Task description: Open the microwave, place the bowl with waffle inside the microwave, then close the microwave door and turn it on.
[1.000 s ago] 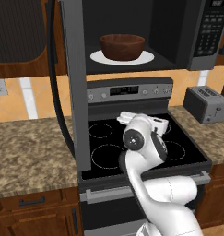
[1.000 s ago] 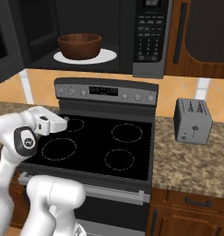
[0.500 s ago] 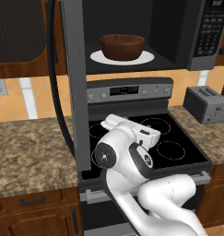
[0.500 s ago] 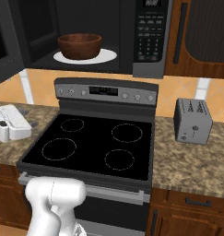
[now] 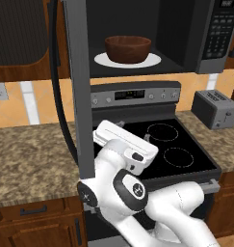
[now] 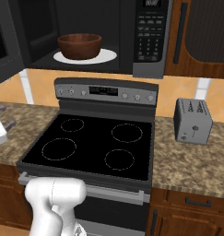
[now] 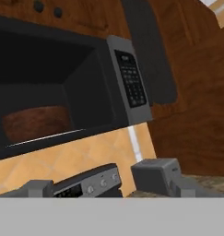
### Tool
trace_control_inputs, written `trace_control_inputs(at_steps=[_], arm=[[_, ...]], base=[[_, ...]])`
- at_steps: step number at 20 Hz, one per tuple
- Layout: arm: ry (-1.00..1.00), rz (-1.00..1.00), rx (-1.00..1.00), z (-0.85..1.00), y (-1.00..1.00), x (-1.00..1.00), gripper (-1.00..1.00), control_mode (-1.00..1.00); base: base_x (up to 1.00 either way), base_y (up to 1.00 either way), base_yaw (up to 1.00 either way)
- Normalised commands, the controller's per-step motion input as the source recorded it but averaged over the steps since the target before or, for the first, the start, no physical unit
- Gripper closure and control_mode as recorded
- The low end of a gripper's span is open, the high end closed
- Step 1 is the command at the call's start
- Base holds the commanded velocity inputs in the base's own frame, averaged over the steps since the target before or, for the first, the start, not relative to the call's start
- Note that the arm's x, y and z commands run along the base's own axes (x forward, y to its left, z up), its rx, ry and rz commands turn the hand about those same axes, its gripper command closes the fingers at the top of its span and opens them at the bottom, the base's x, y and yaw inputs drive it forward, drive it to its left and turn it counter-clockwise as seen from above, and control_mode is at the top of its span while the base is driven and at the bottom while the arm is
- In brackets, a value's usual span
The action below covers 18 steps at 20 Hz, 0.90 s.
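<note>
**Bowl on the turntable, door swung open, arm low by the stove**

A kitchen wall of brown wood cabinets [image 6: 205, 37] with an orange tiled backsplash [image 5: 22, 103]. A speckled granite counter [image 5: 32, 149] runs to both sides of a black-topped stove [image 6: 92, 147], whose grey control panel [image 6: 106, 91] sits under the microwave [image 6: 150, 37].

The gripper is clearly visible in the left base view; the white hand [image 5: 125, 144] lies low over the stove's left front edge, and in the hand view two grey finger tips [image 7: 155, 173] stand far apart at the bottom, so the jaws are spread wide with nothing between them.

From the gripper the microwave is up and ahead. Its cavity is open, and the bowl [image 5: 128, 48] rests on the white turntable plate [image 5: 149, 60] inside, well above the hand and well apart from it. In the hand view the bowl [image 7: 35, 122] shows as a reddish-brown shape to the upper left of the tips. The waffle cannot be made out in the bowl. The button panel [image 7: 130, 78] lies up and ahead.

The door [image 5: 77, 87] hangs open edge-on, its curved black handle [image 5: 58, 87] on the outer side; it stands just beside the hand, between it and the left counter. A grey toaster [image 6: 193, 120] sits on the counter well to the right.
</note>
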Motion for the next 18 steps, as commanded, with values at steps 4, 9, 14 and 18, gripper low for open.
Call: trace_control_inputs(at_steps=[4, 9, 14, 18], arm=[[-0.26, 0.00, -0.01, -0.43, 0.00, 0.04, -1.00, -1.00], [-0.26, 0.00, -0.02, -0.10, 0.42, 0.00, -1.00, -1.00], [-0.24, 0.00, 0.00, 0.00, 0.48, -0.08, -1.00, -1.00], [-0.03, 0.00, -0.03, 0.00, 0.22, -0.10, -1.00, -1.00]], base=[[0.00, 0.00, 0.00], [0.00, 0.00, 0.00], [0.00, 0.00, 0.00], [0.00, 0.00, 0.00]])
